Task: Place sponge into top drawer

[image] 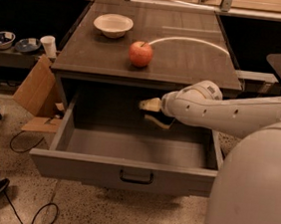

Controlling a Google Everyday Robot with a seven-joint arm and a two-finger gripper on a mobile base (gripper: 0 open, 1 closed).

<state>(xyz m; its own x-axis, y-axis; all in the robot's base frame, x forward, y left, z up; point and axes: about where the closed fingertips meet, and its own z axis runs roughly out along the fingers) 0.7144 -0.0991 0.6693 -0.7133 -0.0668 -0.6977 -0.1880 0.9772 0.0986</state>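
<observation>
The top drawer (84,167) of the grey cabinet is pulled wide open, with a dark handle at the centre of its front panel. Its visible floor is bare. My gripper (151,112) hangs inside the drawer opening, just under the cabinet top and right of centre. Its two pale fingers (149,104) are spread apart with nothing between them. The sponge does not show anywhere in view. My white arm reaches in from the right.
On the cabinet top (185,63) stand a red apple (140,53) and a white bowl (113,24). A cardboard box (35,88) and a cup (49,46) are at the left. Cables lie on the floor at the left. My white body fills the lower right.
</observation>
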